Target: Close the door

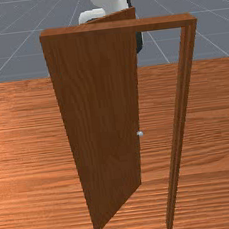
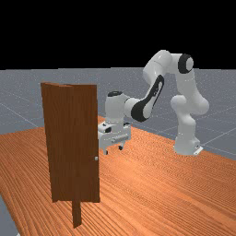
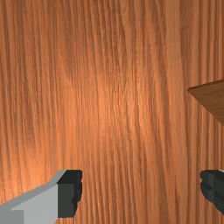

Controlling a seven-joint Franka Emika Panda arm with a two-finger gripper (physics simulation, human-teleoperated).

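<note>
- Into the slim wooden frame (image 1: 116, 27), swing the tall brown door (image 1: 99, 113), open left of centre in the front view.
- Push from behind, near the free edge (image 1: 134, 94), with black-tipped grey fingers (image 2: 120, 148), wide apart just below the far view's centre.

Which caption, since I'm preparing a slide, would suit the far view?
Panda arm over a wooden table, its tool open above the surface, near a door standing open in its frame.
</note>
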